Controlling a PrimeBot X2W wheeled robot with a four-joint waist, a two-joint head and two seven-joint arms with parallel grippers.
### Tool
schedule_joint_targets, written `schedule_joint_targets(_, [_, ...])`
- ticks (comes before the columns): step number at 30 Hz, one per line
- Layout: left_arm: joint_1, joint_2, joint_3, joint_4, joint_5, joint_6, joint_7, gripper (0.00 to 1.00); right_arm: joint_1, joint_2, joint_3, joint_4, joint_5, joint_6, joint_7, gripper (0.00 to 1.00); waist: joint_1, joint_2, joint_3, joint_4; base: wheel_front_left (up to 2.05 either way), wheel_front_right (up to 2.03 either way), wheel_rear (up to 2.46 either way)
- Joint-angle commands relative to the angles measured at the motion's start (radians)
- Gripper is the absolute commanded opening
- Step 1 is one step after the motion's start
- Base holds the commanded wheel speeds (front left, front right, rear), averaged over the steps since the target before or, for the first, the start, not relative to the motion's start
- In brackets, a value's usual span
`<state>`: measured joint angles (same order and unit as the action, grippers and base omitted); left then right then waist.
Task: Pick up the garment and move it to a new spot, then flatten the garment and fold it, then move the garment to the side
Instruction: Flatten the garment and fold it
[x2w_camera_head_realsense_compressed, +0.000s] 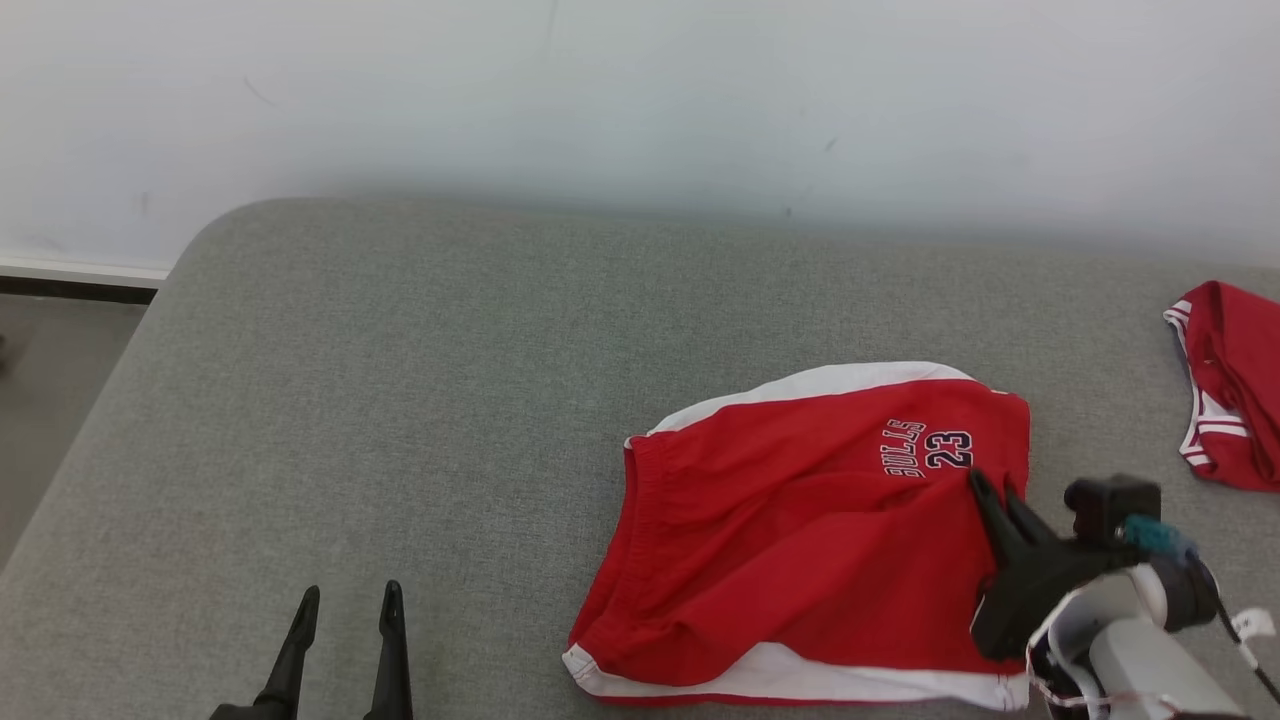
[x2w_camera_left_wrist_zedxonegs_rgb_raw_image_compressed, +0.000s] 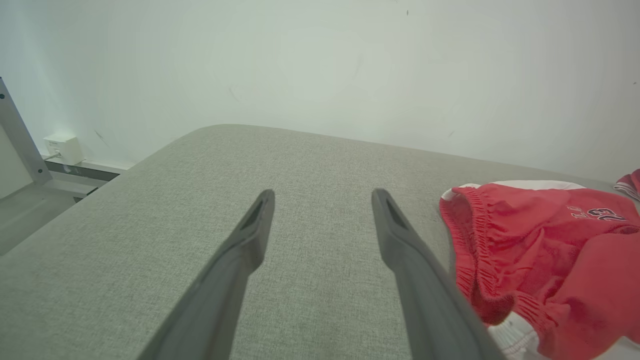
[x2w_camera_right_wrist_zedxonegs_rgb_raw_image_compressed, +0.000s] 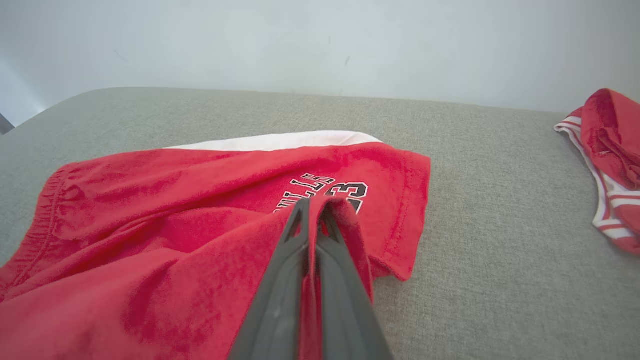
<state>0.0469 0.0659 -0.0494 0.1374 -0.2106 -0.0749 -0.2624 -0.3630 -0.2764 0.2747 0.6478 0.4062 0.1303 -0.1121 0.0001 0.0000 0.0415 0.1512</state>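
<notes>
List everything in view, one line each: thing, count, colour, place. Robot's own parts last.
shorts: 1, red with white trim and "BULLS 23" print, lying rumpled on the surface, right of centre
second garment: 1, red with white stripes, far right edge of the surface, apart from the shorts
cushioned surface: 1, grey fabric, under both garments
wall: 1, white, behind the surface
small box: 1, white, low on the wall, at the left of the left wrist view
left gripper: 1, dark fingers, open, lower left over bare surface, apart from the shorts
right gripper: 1, dark fingers, shut on a fold of the shorts, lower right
</notes>
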Motion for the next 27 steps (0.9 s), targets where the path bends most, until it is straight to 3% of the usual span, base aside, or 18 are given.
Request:
schedule_joint_targets(1, [-0.011,-0.004,0.001,0.002,0.015,-0.002,-0.003,1.0,-0.037,0.0,-0.002,0.025,0.027,0.001,0.005,0.0,-0.0001,0.0,0.003,-0.003,0.0,0.0,0.0])
schedule_joint_targets(7, [-0.036,-0.009,-0.005,0.025,0.012,-0.014,-0.003,1.0,-0.147,-0.009,0.012,0.159,0.07,0.001,0.002,0.0,-0.0001,0.0,0.014,0.001,0.0,0.0,0.0])
schedule_joint_targets(8, [-0.037,-0.009,-0.007,0.029,0.012,-0.017,-0.003,1.0,-0.155,-0.01,0.021,0.182,0.067,0.001,-0.003,0.18,-0.0001,0.0,0.015,0.002,0.0,0.0,0.0])
schedule_joint_targets(9, [-0.04,-0.01,-0.008,0.033,0.012,-0.019,-0.003,1.0,-0.163,-0.008,0.026,0.202,0.073,0.001,-0.006,1.0,-0.0001,0.0,0.015,0.002,0.0,0.0,0.0])
schedule_joint_targets(18, [-0.032,-0.014,-0.001,0.037,0.009,-0.02,-0.003,1.0,-0.127,-0.012,0.083,0.239,0.124,0.001,-0.094,1.0,-0.0001,0.0,0.001,-0.029,0.0,0.0,0.0])
schedule_joint_targets(27, [-0.01,-0.015,0.027,0.012,0.02,-0.015,-0.003,1.0,0.018,-0.07,0.023,0.018,0.143,0.001,-0.153,1.0,-0.0001,0.0,-0.009,-0.098,0.0,0.0,0.0])
